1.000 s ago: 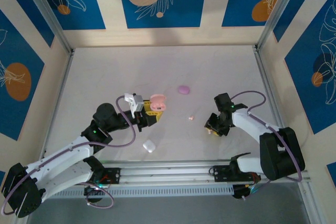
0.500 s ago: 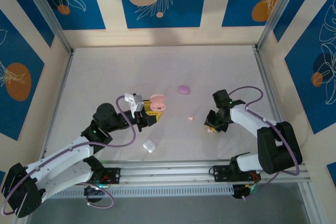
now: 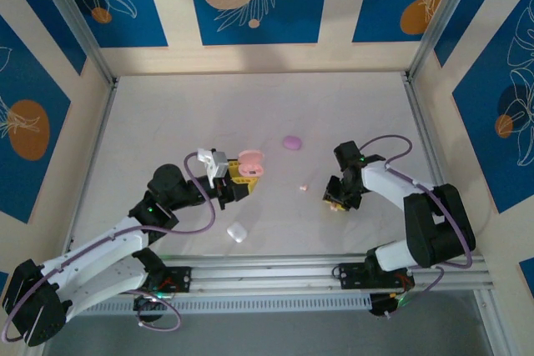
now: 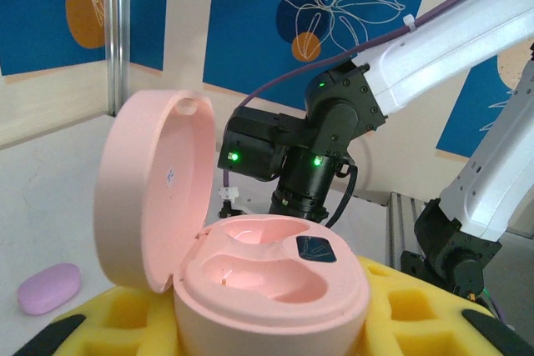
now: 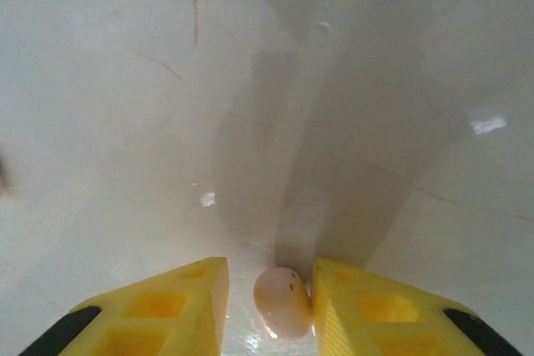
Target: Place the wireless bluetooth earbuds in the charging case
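Left gripper is clamped on the open pink charging case, with the cavities facing up and empty. Out between the arms a loose pink earbud sits on the bench. Right gripper is down at the bench, jaws apart around another pale pink earbud that's touching just one finger. Closing off-centre like that could squirt the slick little thing out sideways, imo.

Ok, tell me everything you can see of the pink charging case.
The pink charging case is a smooth, rounded plastic pebble, open. Its lid stands hinged up, and the two moulded wells in the base look empty, with a small dark patch beside them. It sits upright, clamped between the left gripper's yellow pads.
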Controlling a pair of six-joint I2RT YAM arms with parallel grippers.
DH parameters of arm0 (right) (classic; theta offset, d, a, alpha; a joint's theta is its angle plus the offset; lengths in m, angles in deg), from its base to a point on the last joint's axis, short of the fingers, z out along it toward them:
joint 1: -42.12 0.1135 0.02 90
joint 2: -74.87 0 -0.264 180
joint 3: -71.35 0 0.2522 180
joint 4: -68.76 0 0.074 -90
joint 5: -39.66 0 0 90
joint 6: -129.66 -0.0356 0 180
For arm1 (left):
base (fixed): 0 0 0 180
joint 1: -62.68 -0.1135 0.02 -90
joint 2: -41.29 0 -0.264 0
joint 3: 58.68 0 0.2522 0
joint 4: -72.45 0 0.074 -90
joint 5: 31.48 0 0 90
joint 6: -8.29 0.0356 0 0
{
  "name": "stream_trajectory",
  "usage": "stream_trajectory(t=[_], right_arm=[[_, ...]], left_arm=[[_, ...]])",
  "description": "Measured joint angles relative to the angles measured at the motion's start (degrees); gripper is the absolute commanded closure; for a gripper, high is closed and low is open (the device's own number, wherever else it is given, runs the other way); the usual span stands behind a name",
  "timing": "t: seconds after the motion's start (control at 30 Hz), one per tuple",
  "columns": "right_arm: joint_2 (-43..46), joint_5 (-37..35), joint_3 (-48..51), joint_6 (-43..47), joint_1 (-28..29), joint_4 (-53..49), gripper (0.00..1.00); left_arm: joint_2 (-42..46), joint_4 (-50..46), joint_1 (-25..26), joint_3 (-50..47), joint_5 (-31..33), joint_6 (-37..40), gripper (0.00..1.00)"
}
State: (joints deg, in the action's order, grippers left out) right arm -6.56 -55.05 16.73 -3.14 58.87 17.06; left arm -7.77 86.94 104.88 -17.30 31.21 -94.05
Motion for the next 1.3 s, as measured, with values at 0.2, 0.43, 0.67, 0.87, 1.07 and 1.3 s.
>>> stream_trajectory(t=[0.2,0.43,0.67,0.87,1.07,1.3], right_arm=[[-0.15,-0.31,-1.11,0.00,0.83,-1.60,0.69],[-0.28,-1.38,-1.70,0.00,0.90,-3.69,0.69],[-1.57,-1.57,-2.45,0.68,1.42,-3.93,0.72],[-4.13,-2.32,-3.91,1.51,2.10,-4.26,0.75],[-4.39,-2.84,-4.15,1.51,2.75,-5.25,0.77],[-4.39,-3.06,-4.15,1.46,3.17,-6.93,0.76]], left_arm=[[0.26,0.02,0.00,-0.07,0.00,0.00,0.67],[0.26,-0.02,0.00,-0.17,0.00,0.00,0.67],[0.42,-0.04,0.00,-0.22,0.02,0.00,0.67],[0.42,-0.07,0.00,-0.22,0.02,0.00,0.66],[0.44,-0.13,0.00,-0.22,0.02,0.00,0.66],[0.44,-0.15,0.00,-0.22,0.02,0.00,0.66]])
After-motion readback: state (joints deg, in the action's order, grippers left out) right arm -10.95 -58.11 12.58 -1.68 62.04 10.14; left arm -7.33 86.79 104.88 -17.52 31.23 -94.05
